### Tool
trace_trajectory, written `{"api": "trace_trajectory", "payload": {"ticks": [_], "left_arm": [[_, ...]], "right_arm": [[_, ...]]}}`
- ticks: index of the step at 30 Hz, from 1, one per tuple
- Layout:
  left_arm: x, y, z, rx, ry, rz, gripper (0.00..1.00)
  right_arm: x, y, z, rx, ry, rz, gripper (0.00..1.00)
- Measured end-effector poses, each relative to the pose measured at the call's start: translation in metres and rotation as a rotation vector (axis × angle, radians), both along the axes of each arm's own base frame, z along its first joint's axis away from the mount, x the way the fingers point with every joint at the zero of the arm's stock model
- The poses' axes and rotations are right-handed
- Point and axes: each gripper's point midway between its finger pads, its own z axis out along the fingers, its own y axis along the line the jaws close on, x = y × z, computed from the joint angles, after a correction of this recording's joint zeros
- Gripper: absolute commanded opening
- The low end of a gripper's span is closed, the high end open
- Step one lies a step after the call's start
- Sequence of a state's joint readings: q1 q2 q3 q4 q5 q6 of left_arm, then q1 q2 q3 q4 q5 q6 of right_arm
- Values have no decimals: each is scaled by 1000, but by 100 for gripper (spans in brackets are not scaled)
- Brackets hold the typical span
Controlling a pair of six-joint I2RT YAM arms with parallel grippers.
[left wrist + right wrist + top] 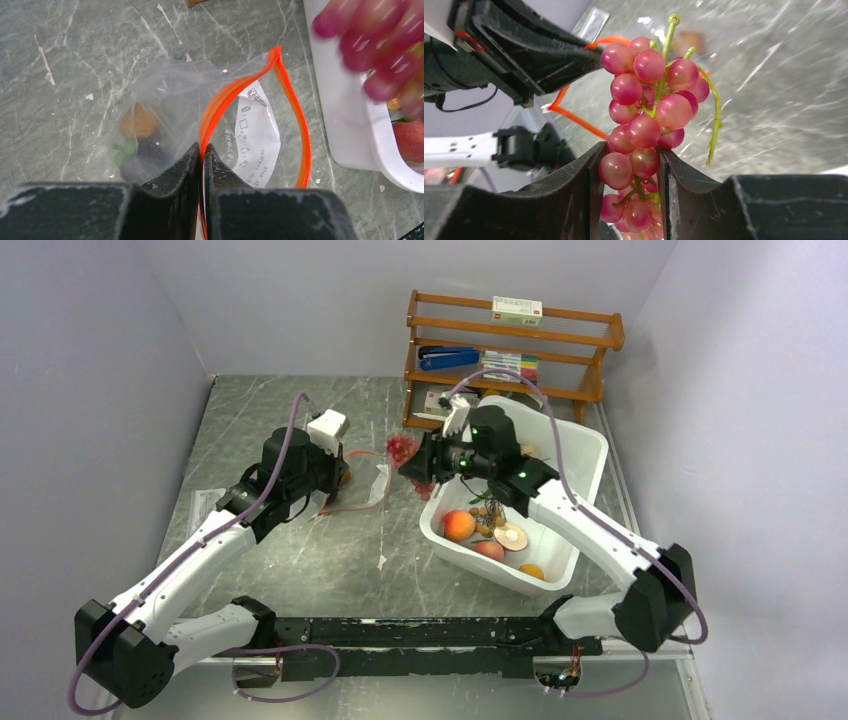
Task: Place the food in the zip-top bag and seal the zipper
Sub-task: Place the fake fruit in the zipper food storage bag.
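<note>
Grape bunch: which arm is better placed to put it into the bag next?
Right. The right claw holds the grape bunch, close to the zip-top bag. The left claw pinches the zipper, holding the mouth open, so it is probably best kept there.

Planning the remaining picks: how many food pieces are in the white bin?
At least 6 in the bin: orange-pink fruit at its left, brown twig cluster beside it, pale bulb mid-bin, red piece below, orange piece at the near corner, tan piece behind the right arm. The right arm may hide more.
</note>
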State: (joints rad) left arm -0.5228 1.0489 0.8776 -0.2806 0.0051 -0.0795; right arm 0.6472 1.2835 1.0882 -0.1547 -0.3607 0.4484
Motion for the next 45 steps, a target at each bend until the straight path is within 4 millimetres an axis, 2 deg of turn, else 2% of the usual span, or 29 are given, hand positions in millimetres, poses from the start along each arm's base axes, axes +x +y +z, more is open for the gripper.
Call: {"api": "trace_trajectory", "payload": {"ticks": [3,7,10,13,17,21,25,30,36,41,45], "left_arm": [[0,0,0,0,0,-1,7],[0,-1,0,-1,-1,-4,7],[0,-2,1,-4,-2,-8,7],[-1,-3,1,-7,-3,-13,7],[-1,-4,2,-11,-4,-19,7],[-2,-4,4,-15,-10,-19,7],[-3,-3,6,-17,-15,-20,7],[-3,-4,6,-20,-13,-26,7],[-3,-4,6,-19,-12,-26,7],[-3,-4,5,-19,-12,-26,7],[-3,-5,4,-22,-3,-24,7]], "right_arm": [[-13,19,-17,24,118,73,40],[-32,35,-30,27,220,126,41],[-47,47,-32,1,264,166,41],[-53,63,-32,-31,300,196,42],[-52,73,-41,-82,360,187,42],[-40,78,-58,-139,421,137,45],[-40,82,-69,-137,497,109,48],[-39,88,-65,-92,555,77,51],[-32,97,-60,-2,599,35,49],[-28,93,-62,-26,573,17,49],[-22,75,-68,-91,488,-67,49]]}}
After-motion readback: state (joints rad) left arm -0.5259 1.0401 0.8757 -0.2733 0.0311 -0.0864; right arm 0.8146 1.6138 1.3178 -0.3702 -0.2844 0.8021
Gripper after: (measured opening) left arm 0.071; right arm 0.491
